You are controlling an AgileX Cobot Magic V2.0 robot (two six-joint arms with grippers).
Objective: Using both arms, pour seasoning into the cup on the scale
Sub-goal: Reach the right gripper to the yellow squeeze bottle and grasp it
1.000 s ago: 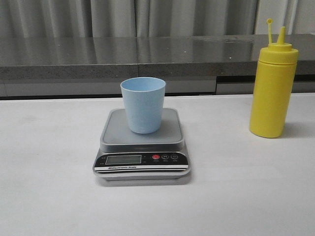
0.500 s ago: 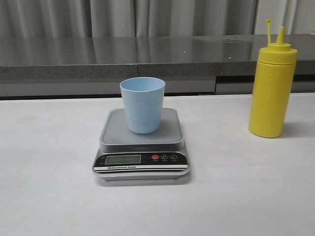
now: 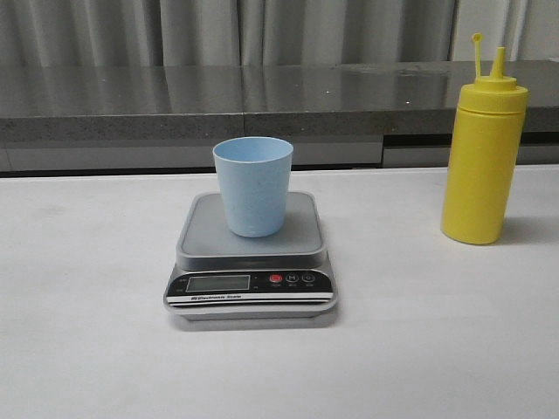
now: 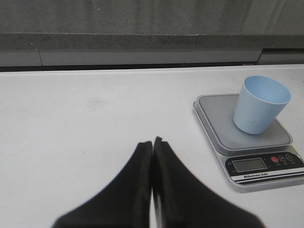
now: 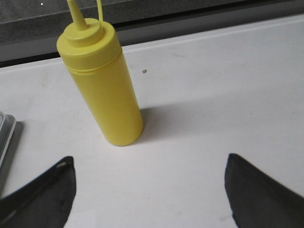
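Observation:
A pale blue cup (image 3: 253, 185) stands upright on the silver-grey platform of the scale (image 3: 251, 292) at the table's middle. The yellow seasoning bottle (image 3: 483, 148) stands upright on the table to the right, its nozzle and cap stalk pointing up. No gripper shows in the front view. In the left wrist view my left gripper (image 4: 152, 142) is shut with nothing in it, over bare table, with the scale (image 4: 223, 116) and cup (image 4: 259, 105) off to one side. In the right wrist view my right gripper (image 5: 149, 164) is wide open, short of the seasoning bottle (image 5: 102, 83).
A grey stone ledge (image 3: 262, 96) with curtains behind it runs along the far edge of the white table (image 3: 87, 349). A corner of the scale (image 5: 5, 133) shows at the edge of the right wrist view.
The whole front view has shifted by a pixel or two between the oldest frame and now; no object or gripper has visibly moved.

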